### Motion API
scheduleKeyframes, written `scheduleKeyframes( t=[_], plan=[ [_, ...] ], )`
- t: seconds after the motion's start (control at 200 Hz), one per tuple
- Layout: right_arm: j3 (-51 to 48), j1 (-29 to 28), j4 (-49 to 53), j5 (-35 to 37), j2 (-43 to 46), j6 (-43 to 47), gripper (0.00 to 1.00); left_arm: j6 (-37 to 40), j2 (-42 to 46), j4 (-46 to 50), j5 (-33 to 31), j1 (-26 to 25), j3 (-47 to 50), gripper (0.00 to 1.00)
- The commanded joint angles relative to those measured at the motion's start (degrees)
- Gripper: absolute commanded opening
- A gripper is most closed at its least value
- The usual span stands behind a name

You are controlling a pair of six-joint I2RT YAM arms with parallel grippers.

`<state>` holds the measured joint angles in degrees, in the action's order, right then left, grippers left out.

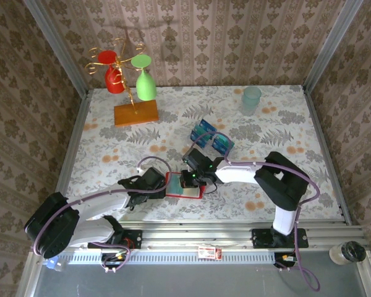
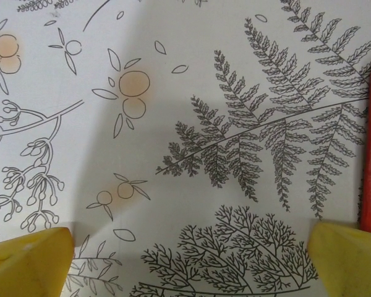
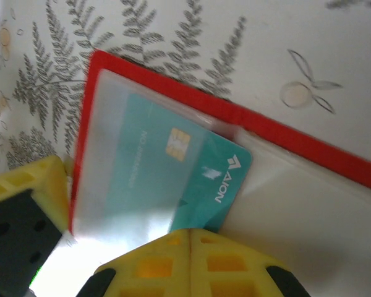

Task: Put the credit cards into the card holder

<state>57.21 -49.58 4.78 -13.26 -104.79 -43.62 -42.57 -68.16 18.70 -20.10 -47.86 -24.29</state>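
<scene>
We see a red card holder [image 3: 297,139] just ahead of the right pincer [image 3: 190,238], whose fingers [image 3: 148,266] are yellow; inside it, a teal-green card [image 3: 142,179] bears white lettering and a gold chip. The desk [image 2: 173,74] is white with grey ferns and orange fruits.
</scene>
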Motion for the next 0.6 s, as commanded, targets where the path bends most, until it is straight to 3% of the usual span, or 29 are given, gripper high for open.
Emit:
scheduleKeyframes(
  t=[0.0, 0.23, 0.595],
  plan=[
    [2.42, -0.57, 1.99, -1.28, -3.03, 0.81, 0.04, -0.81, -1.76, -0.39, 2.07, 0.09, 1.05, 1.0],
    [4.93, -0.69, 3.02, -2.3, -4.3, 1.7, 0.03, -2.1, -0.92, -0.79, 1.51, -1.11, 2.05, 1.0],
    [1.85, 0.97, 6.32, 1.55, 5.38, 3.4, 0.04, -3.6, 5.44, 3.66, -2.67, -1.98, 0.28, 1.0]
  ],
)
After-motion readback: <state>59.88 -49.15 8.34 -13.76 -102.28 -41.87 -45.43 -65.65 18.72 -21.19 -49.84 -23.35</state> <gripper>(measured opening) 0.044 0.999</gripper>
